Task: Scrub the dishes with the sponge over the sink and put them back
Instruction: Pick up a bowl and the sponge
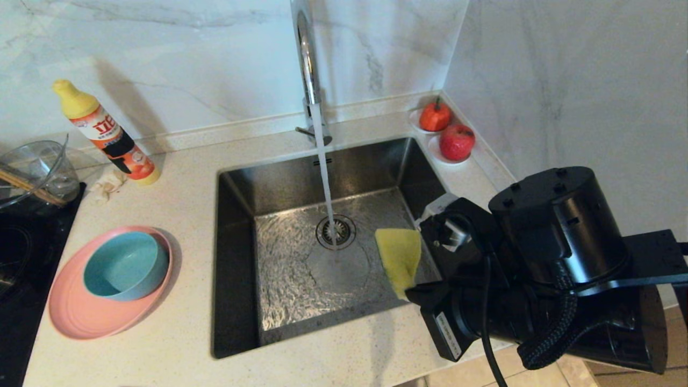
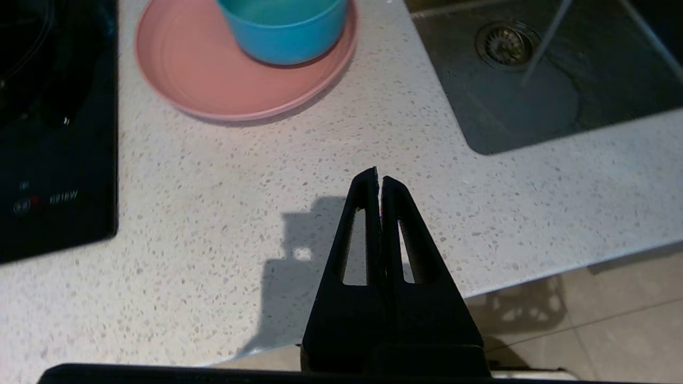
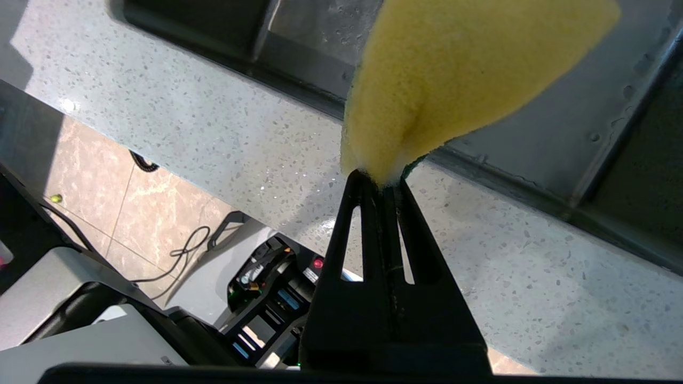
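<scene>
At lower right of the head view the right gripper (image 3: 380, 184) pinches the sponge (image 1: 399, 258) above the sink (image 1: 236, 258), while bowl (image 1: 126, 264) and plate (image 1: 80, 317) wait unscrubbed at lower left, the left gripper (image 2: 378, 178) closed and empty.

Yellow sponge (image 1: 399, 258), kinda thin green edge on it. Pink plate (image 1: 75, 309), teal-blue bowl (image 1: 124, 265), speckled off-white counter (image 1: 188, 177), steel-grey sink (image 1: 279, 269).
</scene>
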Controlling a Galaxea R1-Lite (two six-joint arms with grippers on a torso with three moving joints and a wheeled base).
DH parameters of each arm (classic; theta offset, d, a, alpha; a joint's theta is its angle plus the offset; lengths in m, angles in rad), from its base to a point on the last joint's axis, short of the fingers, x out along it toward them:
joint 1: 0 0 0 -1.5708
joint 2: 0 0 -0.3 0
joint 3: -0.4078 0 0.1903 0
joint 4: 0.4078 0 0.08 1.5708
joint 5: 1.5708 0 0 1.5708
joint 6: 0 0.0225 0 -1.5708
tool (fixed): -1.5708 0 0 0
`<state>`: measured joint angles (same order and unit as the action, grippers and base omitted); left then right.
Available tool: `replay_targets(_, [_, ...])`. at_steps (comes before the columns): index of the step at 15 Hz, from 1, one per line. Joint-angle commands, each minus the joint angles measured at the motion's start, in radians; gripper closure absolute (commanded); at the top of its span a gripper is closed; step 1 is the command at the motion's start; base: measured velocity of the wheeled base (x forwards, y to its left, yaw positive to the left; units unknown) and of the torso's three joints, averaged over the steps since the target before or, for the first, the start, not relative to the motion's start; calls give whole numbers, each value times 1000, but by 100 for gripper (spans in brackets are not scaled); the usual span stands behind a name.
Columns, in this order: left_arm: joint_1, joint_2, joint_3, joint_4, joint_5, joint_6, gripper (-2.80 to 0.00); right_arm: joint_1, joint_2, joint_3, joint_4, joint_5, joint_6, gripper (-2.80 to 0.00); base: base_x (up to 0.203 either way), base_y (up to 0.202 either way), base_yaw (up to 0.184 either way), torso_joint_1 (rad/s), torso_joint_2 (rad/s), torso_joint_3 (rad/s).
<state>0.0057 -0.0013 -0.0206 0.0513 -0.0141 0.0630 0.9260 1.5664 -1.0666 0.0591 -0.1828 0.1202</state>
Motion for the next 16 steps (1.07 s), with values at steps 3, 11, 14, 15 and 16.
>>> replay_targets(3, [0, 6, -93, 13, 45, -8, 0, 13, -13, 10, -1, -1, 1, 0, 0, 0, 0, 0, 0, 0])
replay_targets(11, [2, 444, -622, 172, 230, 96, 0, 14, -29, 4, -10, -4, -5, 0, 0, 0, 0, 0, 0, 0])
replay_targets(14, [3, 733, -765, 196, 282, 110, 0, 14, -19, 9, -10, -3, -4, 0, 0, 0, 0, 0, 0, 0])
replay_targets(15, [4, 834, -826, 213, 301, 119, 0, 14, -17, 11, -10, -1, -5, 0, 0, 0, 0, 0, 0, 0])
replay_targets(16, [5, 933, -896, 246, 321, 125, 0, 14, -10, 8, -10, -1, -2, 0, 0, 0, 0, 0, 0, 0])
